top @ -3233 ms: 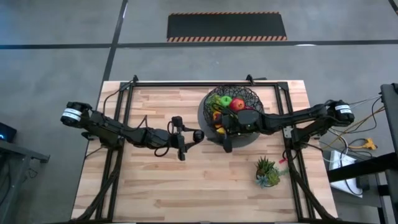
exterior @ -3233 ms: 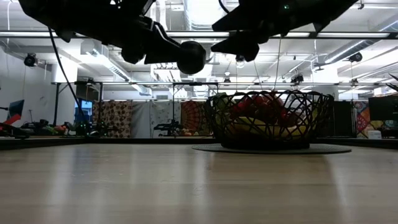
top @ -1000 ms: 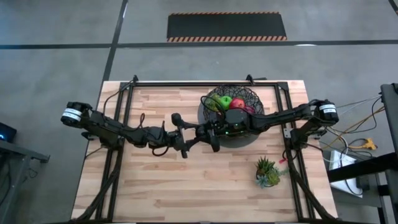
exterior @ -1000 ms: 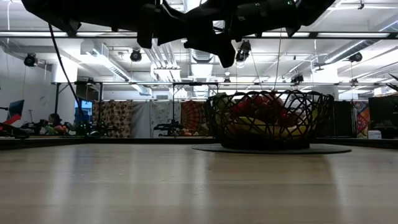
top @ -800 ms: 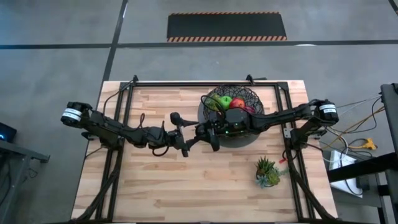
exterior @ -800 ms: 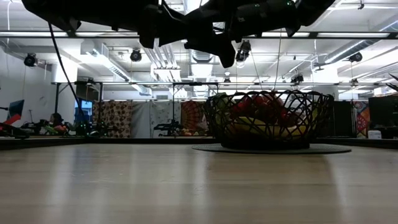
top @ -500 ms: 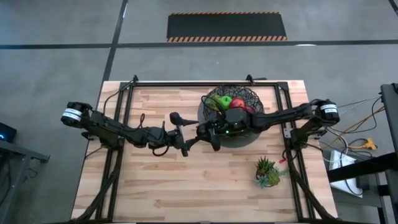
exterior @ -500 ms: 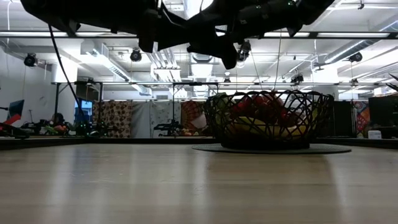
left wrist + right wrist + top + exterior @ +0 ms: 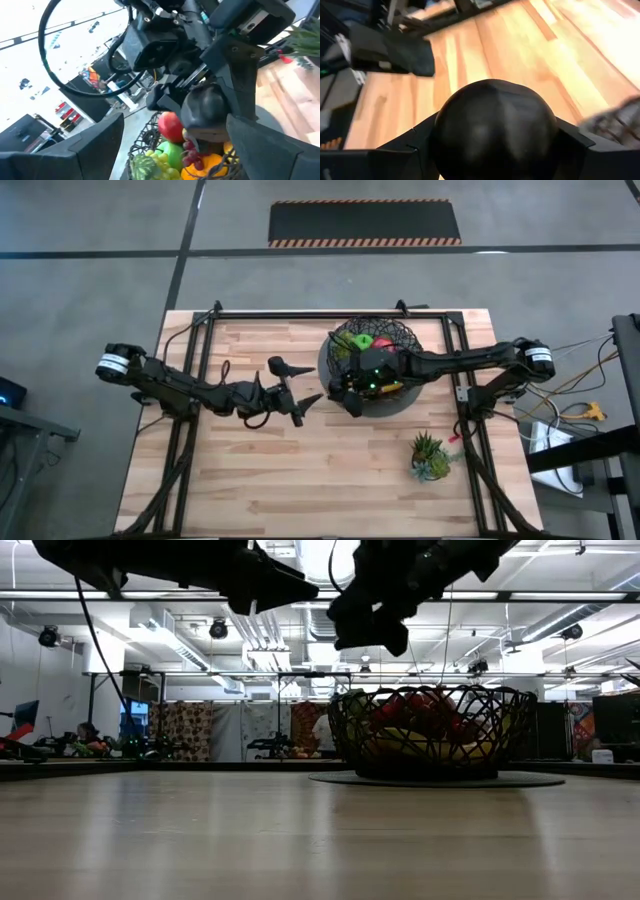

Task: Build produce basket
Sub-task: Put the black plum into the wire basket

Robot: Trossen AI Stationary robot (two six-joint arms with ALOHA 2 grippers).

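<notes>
A smooth dark round fruit point(image 9: 495, 130) sits in my right gripper point(image 9: 345, 388), which hangs high over the near left rim of the black wire basket point(image 9: 402, 332). The left wrist view shows this fruit point(image 9: 206, 107) held above the basket point(image 9: 144, 136). In the basket lie a red apple point(image 9: 170, 127), a green apple point(image 9: 167, 151), grapes and an orange piece. My left gripper point(image 9: 294, 385) stands open and empty just left of the right one, level, pointing at it. My right gripper pinches the dark round fruit between its two fingers, one finger point(image 9: 407, 155) on each side of its widest part point(image 9: 442, 137). The fingers slant down toward the table's left. The fruit is lifted well clear of table and basket.
A small spiky green potted plant point(image 9: 430, 455) stands near the table's right front. The wooden table top point(image 9: 250, 480) lies bare to the left and front. In the low view the right arm hangs above the basket's rim point(image 9: 430, 690), the left arm to the left of the basket.
My left gripper has opened and let go of the dark fruit, rising a little. My right gripper, keeping the fruit, has drawn back from the left one toward the basket, tipping its fingers downward.
</notes>
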